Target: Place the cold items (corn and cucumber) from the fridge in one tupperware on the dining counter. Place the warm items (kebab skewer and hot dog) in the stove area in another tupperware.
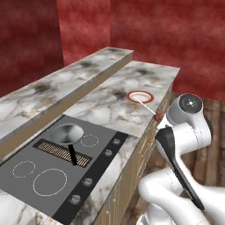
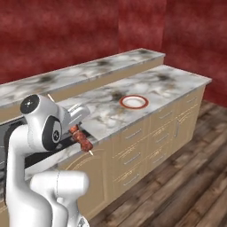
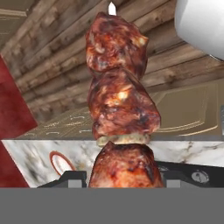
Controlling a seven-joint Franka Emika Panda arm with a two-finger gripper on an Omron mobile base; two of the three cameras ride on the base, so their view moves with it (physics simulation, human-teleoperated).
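Observation:
My gripper (image 2: pixel 74 128) is shut on the kebab skewer (image 2: pixel 83 140), which hangs in the air just off the counter's front edge, beside the stove. The skewer tilts, with its pointed tip down and its thin stick rising behind the hand. In the left base view a chunk of the kebab skewer's (image 1: pixel 158 117) meat and the stick show next to the arm's upper joint. In the hand view the kebab skewer's (image 3: pixel 120 100) brown meat chunks stand close up, along the middle. The corn, cucumber, hot dog and tupperware are out of view.
A round white plate with a red rim (image 1: pixel 139 96) (image 2: pixel 134 102) lies on the marble counter (image 1: pixel 110 107). A grey pan (image 1: pixel 68 133) sits on the stove (image 1: pixel 52 169). A raised marble ledge (image 1: pixel 57 90) runs along the back. Wooden floor lies to the right.

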